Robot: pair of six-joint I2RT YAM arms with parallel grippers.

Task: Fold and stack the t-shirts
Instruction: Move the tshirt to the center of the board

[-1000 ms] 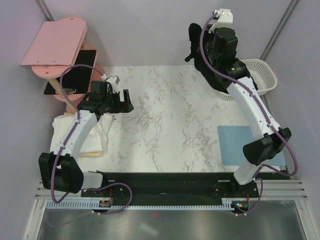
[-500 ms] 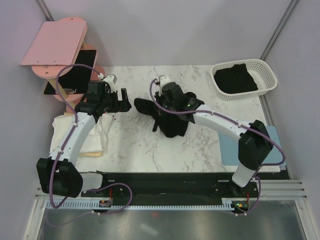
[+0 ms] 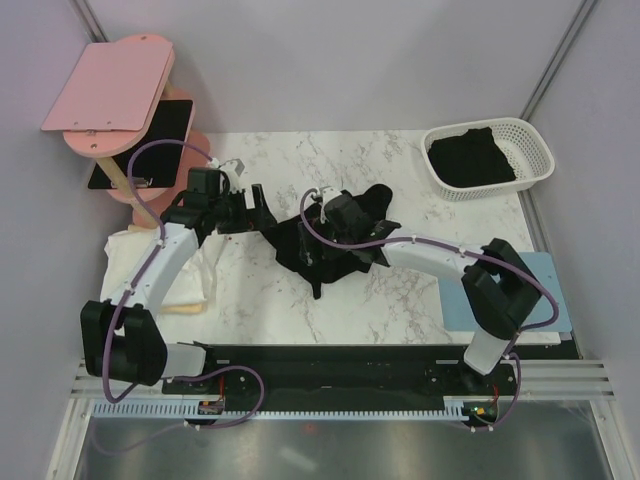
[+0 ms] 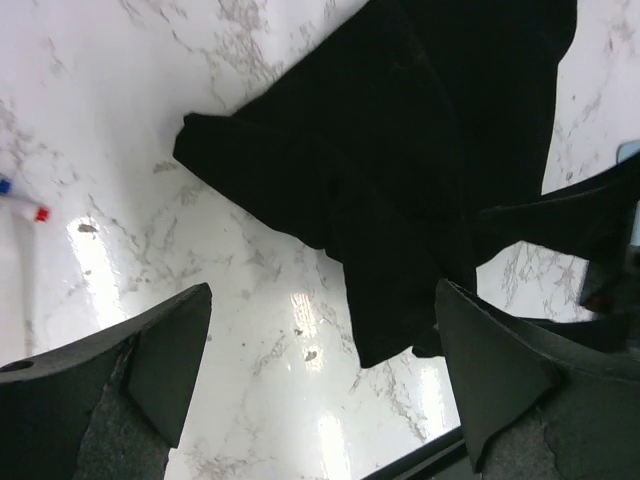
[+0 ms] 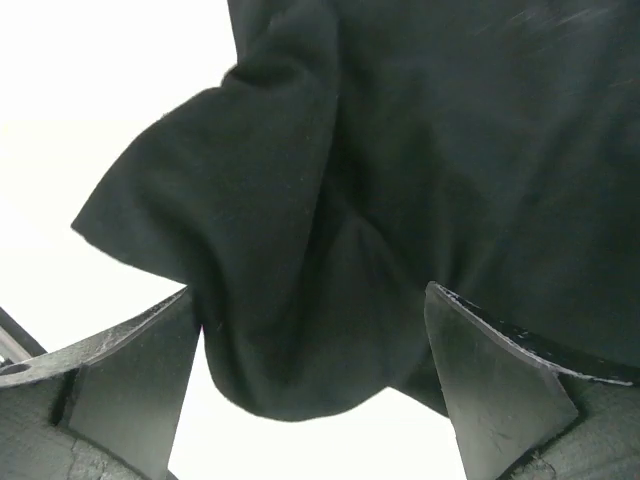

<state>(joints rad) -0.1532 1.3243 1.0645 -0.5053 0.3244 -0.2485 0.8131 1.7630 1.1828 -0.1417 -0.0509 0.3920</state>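
Note:
One black t-shirt lies crumpled on the middle of the marble table. My right gripper hovers right over it, jaws wide open. In the right wrist view the bunched t-shirt sits below and between the open fingers of the right gripper, not pinched. My left gripper is open just left of the shirt. In its wrist view the left gripper faces a corner of the t-shirt over the table. Another black t-shirt lies in the white basket.
The basket stands at the back right corner. A pale blue mat lies at the right edge, partly under the right arm. A pink stand holding a glossy black rectangle is at the back left. White cloth lies at the left edge.
The right arm swung from above the basket to the table's middle with the t-shirt, lowered it and opened, letting it go. The left gripper shifted slightly right toward the shirt.

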